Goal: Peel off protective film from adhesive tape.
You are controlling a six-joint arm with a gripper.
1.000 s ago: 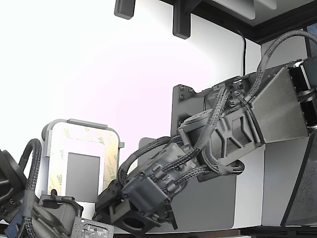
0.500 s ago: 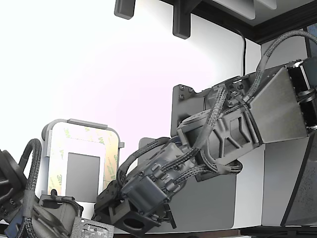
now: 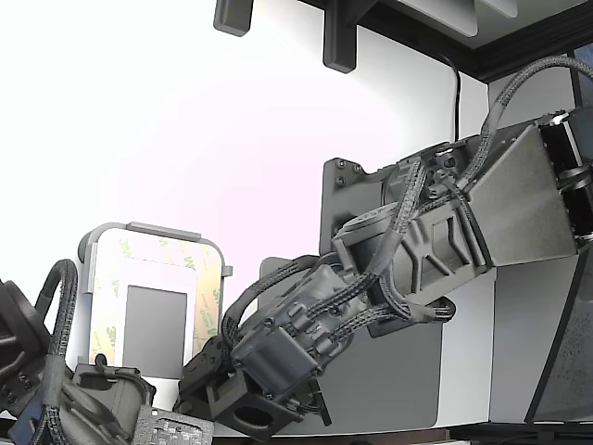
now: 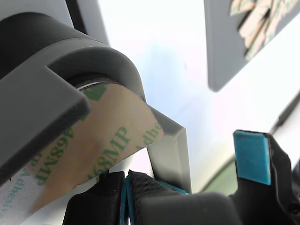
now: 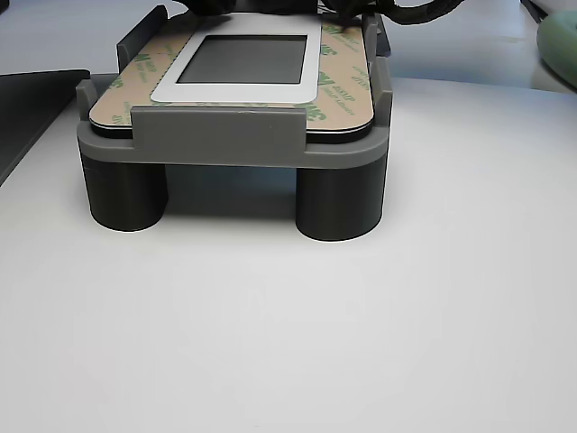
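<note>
gripper [image 4: 127, 187] tips and protective film [image 4: 89, 150] corner cropped, wrist view

The adhesive tape [image 5: 335, 87] forms a flat rectangular frame around a grey square, lying level, and the cream, green-printed protective film [image 4: 101, 136] still covers it, one corner seen close up in the wrist view

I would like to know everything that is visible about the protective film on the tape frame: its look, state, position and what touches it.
The protective film is thin cream-tan paper printed with green logos. It lies flat as a rounded rectangular frame around a white-bordered grey square, inside the grey tray on round legs. It looks unpeeled along the sides that show. In the wrist view one rounded corner of it pokes past the tray wall, close to the gripper, whose dark fingertips sit pressed together just beside its edge; whether they pinch it cannot be told.
</note>
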